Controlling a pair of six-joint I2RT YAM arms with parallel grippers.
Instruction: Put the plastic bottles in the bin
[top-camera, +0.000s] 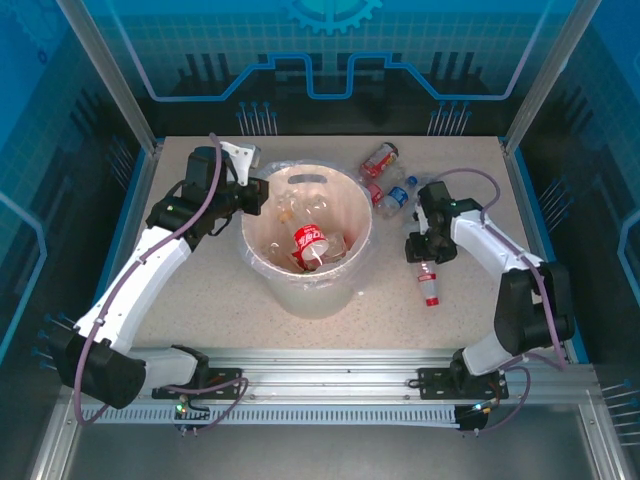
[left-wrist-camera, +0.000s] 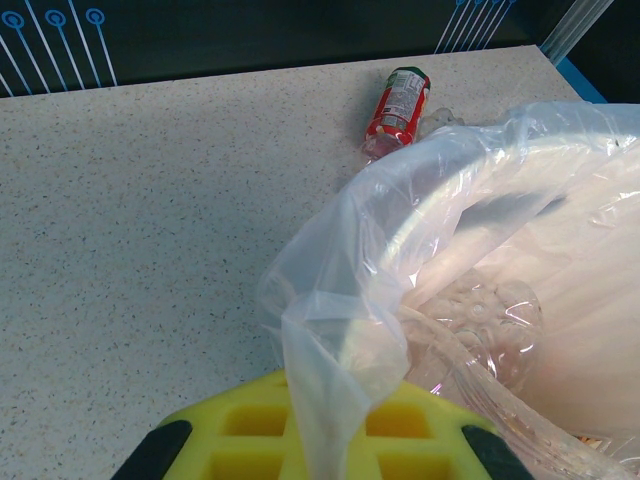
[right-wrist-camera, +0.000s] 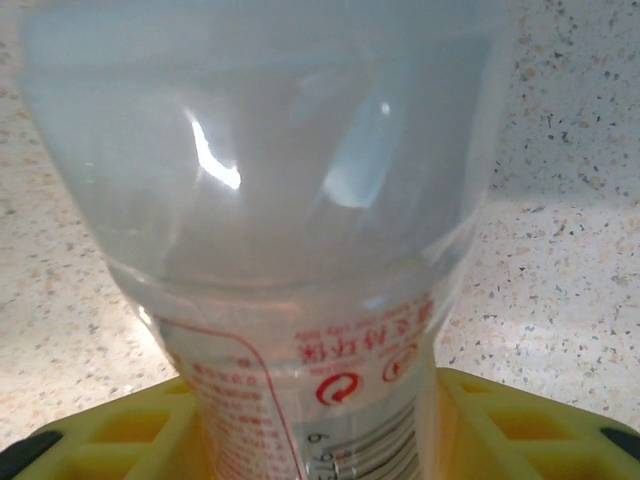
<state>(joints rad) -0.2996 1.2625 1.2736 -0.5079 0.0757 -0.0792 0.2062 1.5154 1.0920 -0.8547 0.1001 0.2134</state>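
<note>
The big cream bin (top-camera: 305, 295) stands in the middle of the table (top-camera: 200, 310). Some bottles (top-camera: 310, 243) lie inside it. The left gripper (top-camera: 257, 195) is at the bin's rim, by the clear bag liner (left-wrist-camera: 340, 260). Its fingers are almost together. Right of the bin, the right gripper (top-camera: 425, 252) is squeezed on a clear bottle (top-camera: 429, 285) with a red cap. The bottle looks empty, so it is probably light, thin, smooth and easy to squash. A soft hold round the middle seems best. A red-label bottle (top-camera: 379, 158) and a blue-label bottle (top-camera: 399, 194) lie further back.
</note>
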